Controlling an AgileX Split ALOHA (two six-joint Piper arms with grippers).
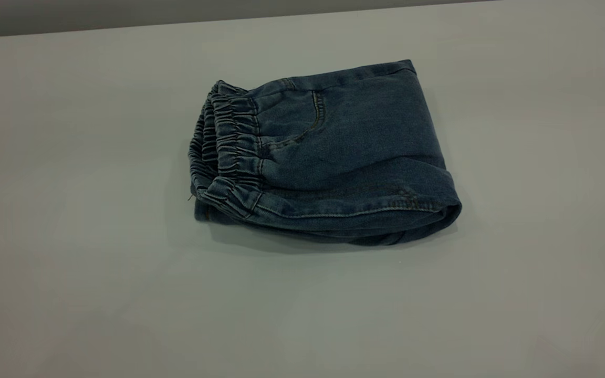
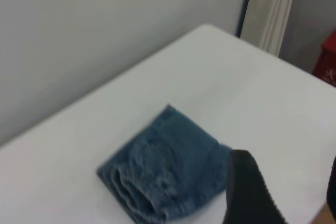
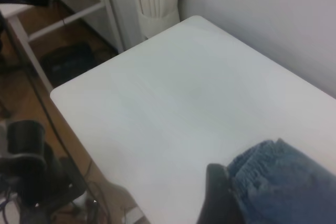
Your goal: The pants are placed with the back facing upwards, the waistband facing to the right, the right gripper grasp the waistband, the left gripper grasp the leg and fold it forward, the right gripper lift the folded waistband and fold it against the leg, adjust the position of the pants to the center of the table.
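The pants (image 1: 334,152) lie folded into a compact blue denim bundle near the middle of the white table (image 1: 71,220). One stitched pocket faces up. The ruched waistband (image 1: 226,144) forms the bundle's left end in the exterior view. The leg is hidden inside the fold. Neither gripper appears in the exterior view. In the left wrist view my left gripper (image 2: 287,179) hangs open above bare table, beside the pants (image 2: 163,166) and apart from them. In the right wrist view my right gripper (image 3: 215,198) is a dark shape overlapping the waistband (image 3: 249,171) edge.
A grey wall runs behind the table's far edge (image 1: 176,23). Off the table are a white ribbed column (image 2: 273,9), a red object (image 2: 328,61), a white frame (image 3: 63,3) and black equipment on the floor (image 3: 26,150). A table corner (image 3: 58,95) is close.
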